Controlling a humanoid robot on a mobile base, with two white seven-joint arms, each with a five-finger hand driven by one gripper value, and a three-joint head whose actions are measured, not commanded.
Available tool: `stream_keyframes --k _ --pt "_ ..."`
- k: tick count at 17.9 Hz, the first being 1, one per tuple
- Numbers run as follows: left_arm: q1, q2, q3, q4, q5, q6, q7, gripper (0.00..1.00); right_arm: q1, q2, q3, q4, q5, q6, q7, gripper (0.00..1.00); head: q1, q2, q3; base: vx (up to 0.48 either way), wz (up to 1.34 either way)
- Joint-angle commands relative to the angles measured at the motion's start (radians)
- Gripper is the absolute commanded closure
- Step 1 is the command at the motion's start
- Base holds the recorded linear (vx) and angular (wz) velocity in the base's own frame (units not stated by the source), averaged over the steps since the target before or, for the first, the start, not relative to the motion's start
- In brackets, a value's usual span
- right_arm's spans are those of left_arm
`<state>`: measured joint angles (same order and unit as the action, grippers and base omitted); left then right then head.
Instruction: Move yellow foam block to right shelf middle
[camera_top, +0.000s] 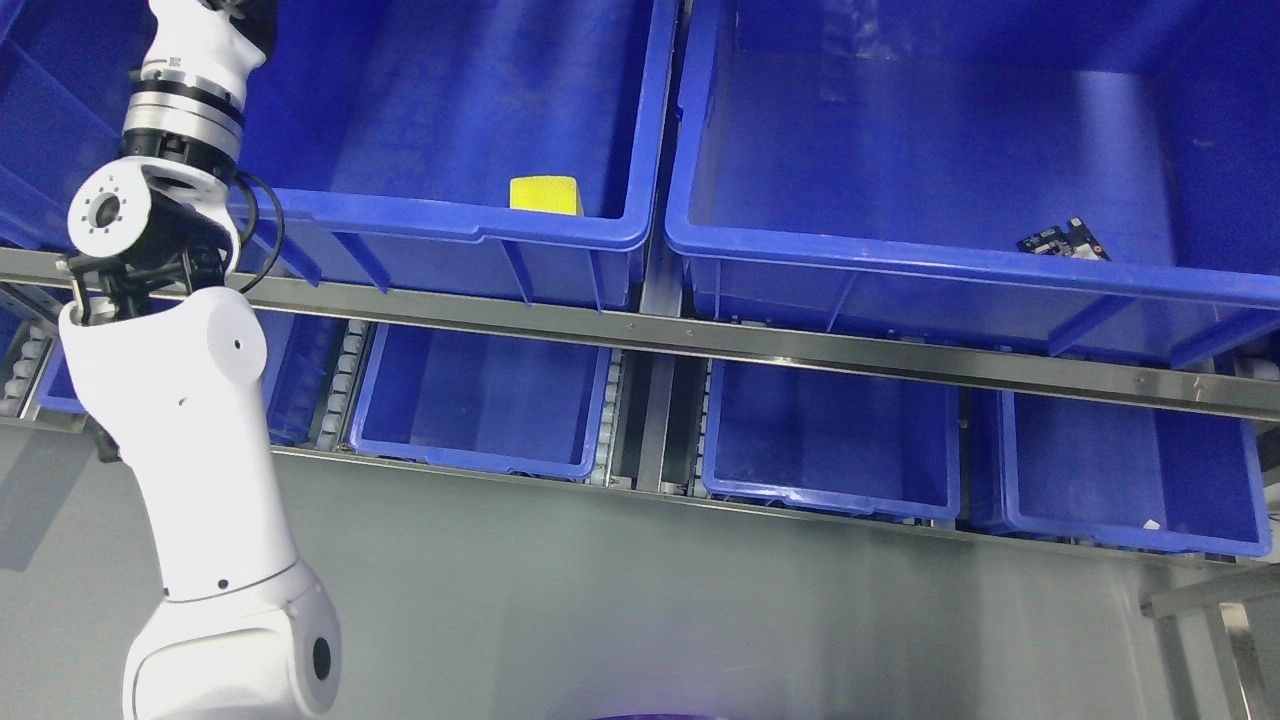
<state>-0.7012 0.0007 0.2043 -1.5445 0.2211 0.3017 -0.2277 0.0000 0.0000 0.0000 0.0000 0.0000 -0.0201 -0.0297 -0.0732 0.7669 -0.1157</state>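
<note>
A: Bins (900, 250) glossy blue plastic, smooth. Shelf rail (800, 345) brushed metal.
B: Left arm (190, 420) shell glossy white plastic, metal ring at joint. Yellow foam block (545, 194) matt, porous.

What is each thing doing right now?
Yellow foam block: lying in the upper left blue plastic bin, untouched.
Small dark circuit board: lying in the upper right blue plastic bin.
White left robot arm: raised up; hand out of view.
</note>
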Motion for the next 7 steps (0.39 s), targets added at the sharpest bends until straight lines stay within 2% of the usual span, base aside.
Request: stream_keyframes --k 1,7 --pt "0.005 0.017 -0.019 0.003 0.000 0.001 0.001 0.00 0.023 -0.017 -0.012 -0.017 0.003 0.000 0.001 0.00 0.0000 0.000 0.000 0.000 0.00" --pt "0.005 0.017 -0.026 0.003 0.000 0.001 0.001 0.00 0.025 -0.017 -0.012 -0.017 0.003 0.000 0.001 0.00 0.0000 0.000 0.000 0.000 0.00"
